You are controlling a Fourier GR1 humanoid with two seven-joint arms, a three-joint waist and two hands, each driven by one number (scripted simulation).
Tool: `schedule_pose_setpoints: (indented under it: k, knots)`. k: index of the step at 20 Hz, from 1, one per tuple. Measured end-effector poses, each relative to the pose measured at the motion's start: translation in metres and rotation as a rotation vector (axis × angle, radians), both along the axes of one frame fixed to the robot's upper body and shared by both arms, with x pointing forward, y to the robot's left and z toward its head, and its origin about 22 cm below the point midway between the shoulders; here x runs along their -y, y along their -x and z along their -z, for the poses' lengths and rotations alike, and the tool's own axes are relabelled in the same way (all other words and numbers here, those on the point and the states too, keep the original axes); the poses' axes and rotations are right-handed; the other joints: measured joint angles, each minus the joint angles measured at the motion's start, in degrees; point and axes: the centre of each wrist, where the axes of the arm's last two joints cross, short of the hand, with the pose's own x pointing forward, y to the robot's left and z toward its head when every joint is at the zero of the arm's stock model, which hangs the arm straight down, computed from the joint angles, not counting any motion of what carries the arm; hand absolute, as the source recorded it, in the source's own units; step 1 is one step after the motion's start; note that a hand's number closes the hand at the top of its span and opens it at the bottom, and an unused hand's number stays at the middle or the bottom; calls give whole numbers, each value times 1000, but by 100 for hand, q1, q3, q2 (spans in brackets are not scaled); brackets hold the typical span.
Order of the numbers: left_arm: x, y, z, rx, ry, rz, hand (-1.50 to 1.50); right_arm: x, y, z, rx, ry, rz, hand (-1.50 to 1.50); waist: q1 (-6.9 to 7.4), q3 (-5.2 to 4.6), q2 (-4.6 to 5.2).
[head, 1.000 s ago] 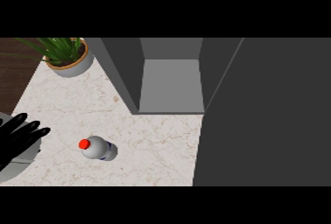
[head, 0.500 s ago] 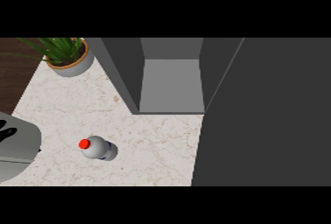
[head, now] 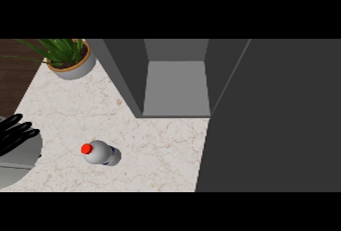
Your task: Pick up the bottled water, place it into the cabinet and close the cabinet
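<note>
The water bottle [head: 101, 153] stands upright on the marbled counter [head: 153, 144]; it is whitish with a red cap and I see it from above. My left hand [head: 15, 131] shows at the left edge, fingers straight and open, a short way left of the bottle and not touching it. The grey cabinet [head: 177, 85] stands open at the back, with nothing visible inside. Its dark door [head: 273, 117] swings out along the right side. My right hand does not show.
A potted plant [head: 66, 56] with green leaves sits at the back left corner of the counter. Dark wooden floor [head: 13, 76] lies beyond the counter's left edge. My grey left forearm [head: 16, 160] fills the lower left corner.
The left hand pulled back toward the left edge, then came slightly back in with its fingers showing again. The bottle and the cabinet door have not moved.
</note>
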Motion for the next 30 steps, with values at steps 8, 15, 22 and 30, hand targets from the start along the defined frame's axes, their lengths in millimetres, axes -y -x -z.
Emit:
schedule_pose_setpoints:
  k: [8, 15, 22, 30]
  knots:
    - [8, -19, 38, -44, -36, -46, -150, -5, 0, -6, -22, 9, -17, -150, -20, -3, 4]
    - [18, -41, 76, -93, -100, -71, -150, -11, -2, -13, -26, -2, -35, -150, -45, -8, 8]
    - [26, -55, 116, -162, -163, -90, -150, -10, -2, -13, -24, 3, -24, -150, -72, -11, 16]
    - [29, -55, 157, -232, -232, -119, -150, -11, -2, -16, -16, 8, -25, -150, -106, -17, 18]
